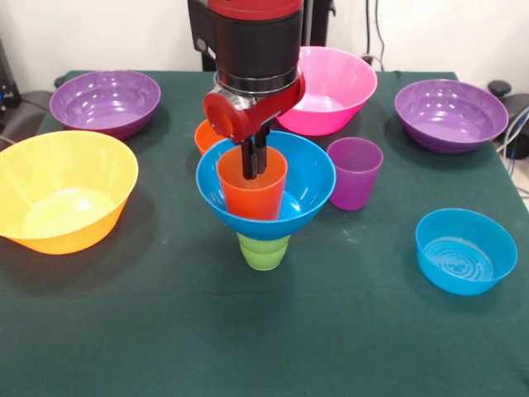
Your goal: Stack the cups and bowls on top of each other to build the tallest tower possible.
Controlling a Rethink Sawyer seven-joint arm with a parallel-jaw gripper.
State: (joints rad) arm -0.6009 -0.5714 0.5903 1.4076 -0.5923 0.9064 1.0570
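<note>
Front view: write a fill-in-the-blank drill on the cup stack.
1. The glossy blue plastic bowl rests on the ____ stepped plastic cup.
2. Inside that bowl stands the ____ plastic cup.
3. The gripper reaches down ____ that cup.

Missing: green; orange; into

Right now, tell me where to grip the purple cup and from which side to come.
Grip the purple cup by its rim, probably from straight above, one finger inside and one outside. It stands upright on the table with its mouth open upward, and its tapered wall gives a thin edge. It stands close beside the medium blue bowl, so the wall facing away from the tower looks the freer one.
</note>
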